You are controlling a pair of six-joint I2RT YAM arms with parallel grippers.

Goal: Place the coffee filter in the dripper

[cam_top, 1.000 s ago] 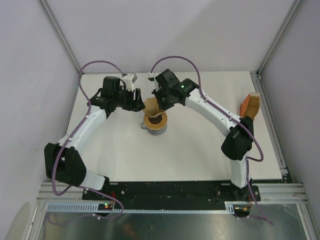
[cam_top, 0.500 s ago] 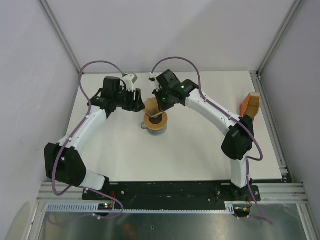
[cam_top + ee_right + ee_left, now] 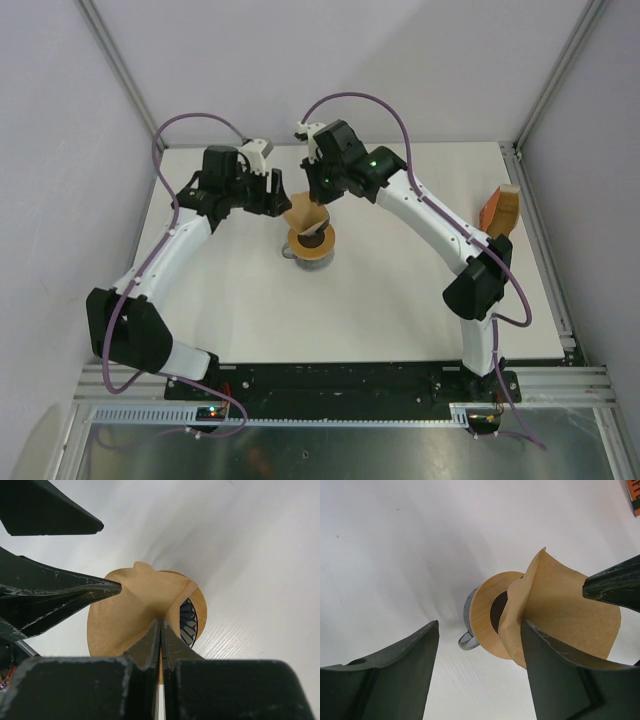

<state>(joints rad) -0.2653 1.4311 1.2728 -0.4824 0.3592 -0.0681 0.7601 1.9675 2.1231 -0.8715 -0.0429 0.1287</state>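
1. The white table (image 3: 400, 300) fills the top view. The work sits slightly toward 11 o'clock from its middle.
2. Both arms reach in from the near edge and bend toward each other over that spot.
3. The left gripper (image 3: 277, 193) is at about 9 o'clock from the paper. Its jaws stand well apart with nothing clamped between them. In the left wrist view one finger (image 3: 555, 675) is just beside the paper's folded edge. I cannot tell whether it actually touches.
4. The right gripper (image 3: 322, 192) comes in from about 1 o'clock. Its jaws are pressed together on the paper's edge, which shows clearly in the right wrist view (image 3: 160, 626).
5. A glass jug (image 3: 468, 614) stands on the table. Only its grey rim and handle show, at 8 o'clock under the disc.
6. A flat round amber disc (image 3: 314, 246) with a dark centre hole lies on top of the jug.
7. The coffee filter (image 3: 303, 214) is a tan paper fan. It is held tilted above the disc's 11 o'clock side and covers part of the hole.
8. An orange-and-tan object (image 3: 500, 210) sits at the table's 3 o'clock edge, well apart from the rest.
9. The dripper (image 3: 187, 620) shows only as a sliver of blue ribs inside the disc's hole, at 3 o'clock of the pinched filter. The filter looks to be above it rather than seated in it.
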